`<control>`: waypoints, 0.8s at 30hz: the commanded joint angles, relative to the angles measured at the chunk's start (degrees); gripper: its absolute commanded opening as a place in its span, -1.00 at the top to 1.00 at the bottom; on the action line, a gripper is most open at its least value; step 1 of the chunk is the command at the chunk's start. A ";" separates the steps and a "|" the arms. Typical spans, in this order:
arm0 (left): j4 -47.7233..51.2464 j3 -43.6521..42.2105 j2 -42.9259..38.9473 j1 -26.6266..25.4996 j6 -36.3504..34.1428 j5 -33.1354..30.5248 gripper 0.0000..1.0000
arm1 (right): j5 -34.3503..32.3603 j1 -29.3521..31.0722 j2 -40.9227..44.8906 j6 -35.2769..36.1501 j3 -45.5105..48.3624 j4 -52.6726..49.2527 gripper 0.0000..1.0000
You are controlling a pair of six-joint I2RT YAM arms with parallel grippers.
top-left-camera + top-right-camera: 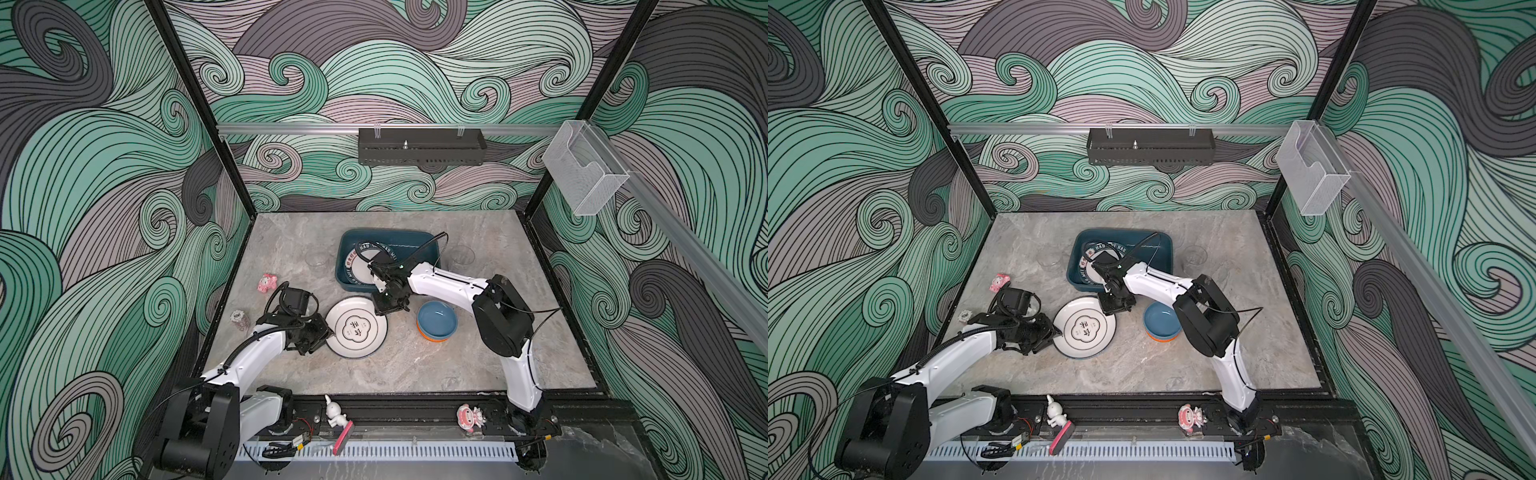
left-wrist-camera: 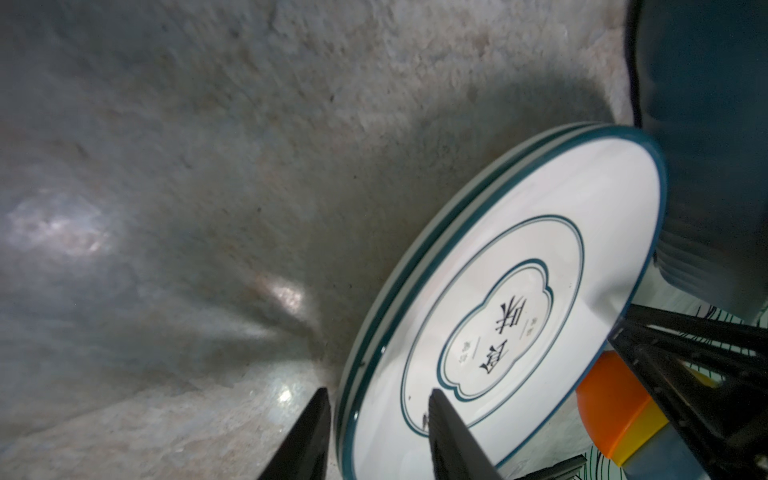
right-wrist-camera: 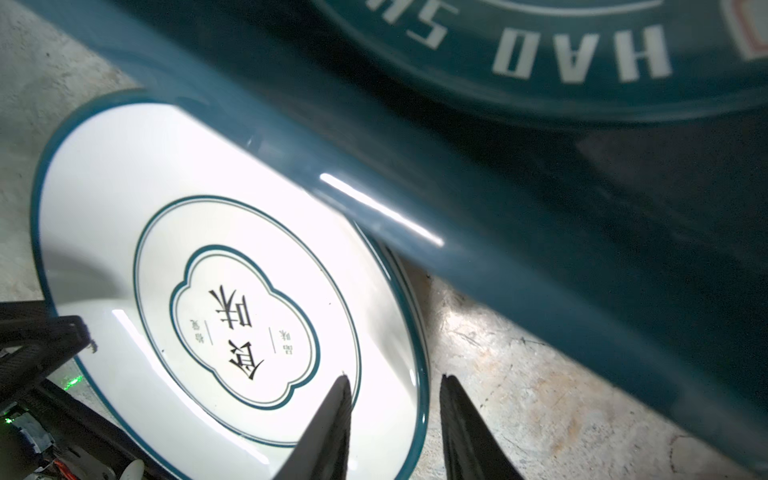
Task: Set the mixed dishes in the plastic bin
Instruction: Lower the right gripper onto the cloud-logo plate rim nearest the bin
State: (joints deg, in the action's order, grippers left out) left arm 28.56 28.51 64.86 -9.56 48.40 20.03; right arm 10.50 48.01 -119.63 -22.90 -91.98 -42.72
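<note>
1. Stacked white plates [image 1: 356, 328] lie flat on the table [image 1: 419, 361], just in front of the plastic bin [image 1: 386, 233].
2. Your left gripper [image 1: 330, 335] and right gripper [image 1: 388, 310] straddle nearly opposite rim edges, jaws parted, not visibly pinching, likely so that both arms share the stack's weight.

Swirl-wave mural walls [image 1: 374, 62]; grey marble tabletop [image 1: 415, 365]; black frame posts [image 1: 196, 95].

Bare tabletop [image 1: 415, 365] is left in front of the stacked plates [image 1: 356, 328], which are hemmed by the left claw [image 1: 329, 333], the right claw [image 1: 390, 311], the plastic bin [image 1: 395, 232] behind and the bowls [image 1: 437, 318] beside.
</note>
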 commanded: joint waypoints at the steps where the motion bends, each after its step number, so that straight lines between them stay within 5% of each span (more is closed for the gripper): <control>1: -0.34 -0.65 0.83 -0.15 -0.77 0.62 0.17 | -0.33 0.44 -1.36 0.49 -1.52 -1.32 0.26; 24: -1.09 -1.18 1.41 -0.14 -0.72 1.06 0.26 | -2.03 1.64 -2.01 1.60 -3.01 -2.85 0.30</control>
State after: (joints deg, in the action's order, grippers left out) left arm 27.73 27.83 65.80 -9.56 48.34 20.62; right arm 10.24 48.77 -121.69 -22.46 -93.19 -43.88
